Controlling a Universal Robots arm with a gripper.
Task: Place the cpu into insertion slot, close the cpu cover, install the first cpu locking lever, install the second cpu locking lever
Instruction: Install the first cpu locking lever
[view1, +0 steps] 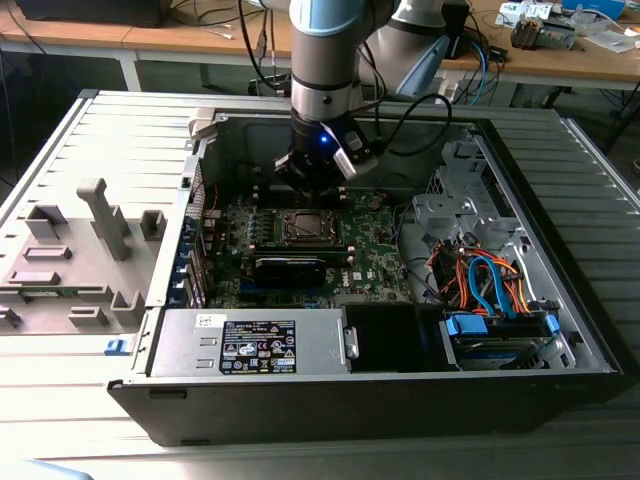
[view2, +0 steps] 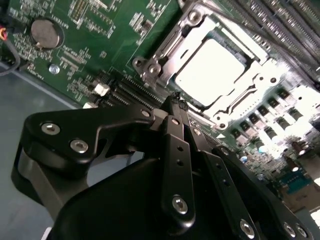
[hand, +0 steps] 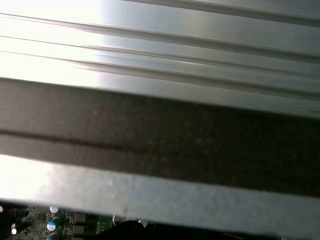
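Gripper points down inside the open grey computer case, black jaws pressed together, gripping nothing, just beside the silver-topped square cpu seated under the silver metal cpu cover.

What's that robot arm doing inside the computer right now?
Black hand shut, empty, just beside the socket. Silver-grey square cpu seated, silver metal cover frame down over it. Nothing in the way.

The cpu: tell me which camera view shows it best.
The second wrist view shows it best: the cpu sits close up, its pale metal top framed by the cpu cover, just past the gripper. The exterior view shows the socket area small, below the arm. The first wrist view faces ribbed metal panel.
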